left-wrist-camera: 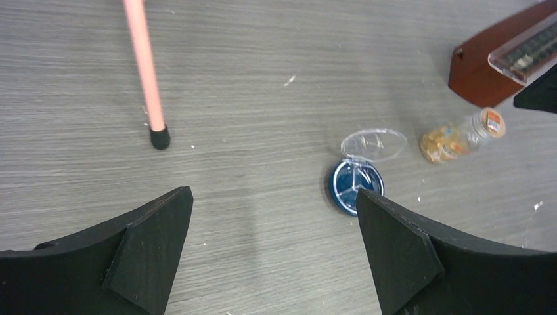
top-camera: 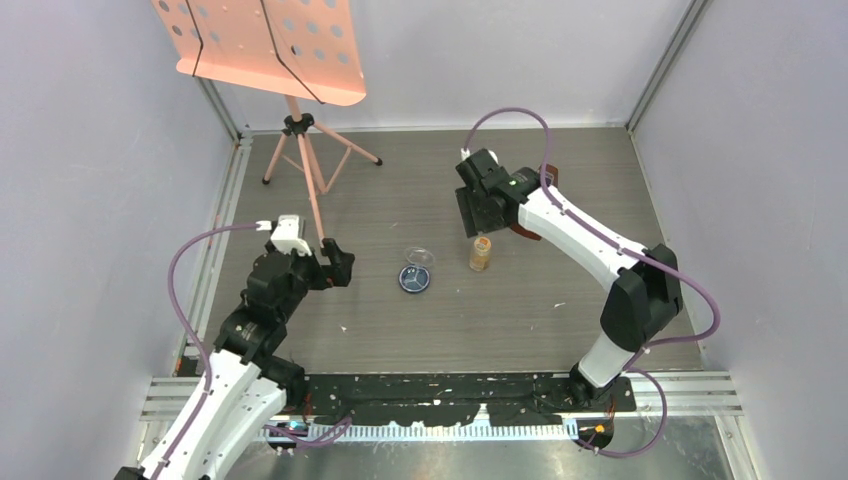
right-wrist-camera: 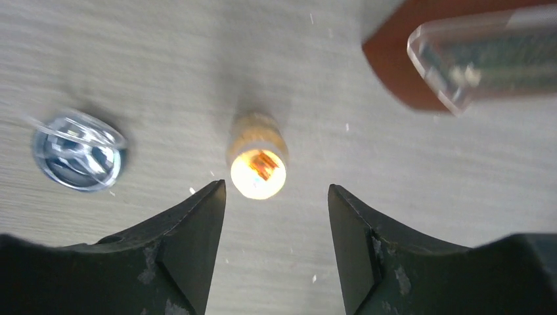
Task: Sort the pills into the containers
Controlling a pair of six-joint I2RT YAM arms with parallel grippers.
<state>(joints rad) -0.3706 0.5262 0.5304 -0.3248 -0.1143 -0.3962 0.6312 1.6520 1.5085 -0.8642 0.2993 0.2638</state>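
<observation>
The amber bottle [top-camera: 480, 253] stands upright mid-table, its orange-and-white top [right-wrist-camera: 258, 172] on. Yellowish pills [left-wrist-camera: 437, 143] show through its wall; I see no loose pills on the table. The dark-blue dish [top-camera: 414, 280] lies just left of the bottle, with a clear lid [top-camera: 420, 258] hinged open behind it. The dish also shows in both wrist views [left-wrist-camera: 355, 186] [right-wrist-camera: 77, 157]. My right gripper [top-camera: 476, 218] [right-wrist-camera: 276, 186] is open and empty, hovering just above and behind the bottle. My left gripper [top-camera: 343, 266] [left-wrist-camera: 272, 193] is open and empty, left of the dish.
A brown metronome [right-wrist-camera: 420, 72] stands right behind the bottle, under my right wrist. A pink music stand [top-camera: 265, 45] rises at the back left, one of its legs [left-wrist-camera: 146, 72] ahead of my left gripper. White flecks [left-wrist-camera: 289, 80] dot the table. Walls enclose three sides.
</observation>
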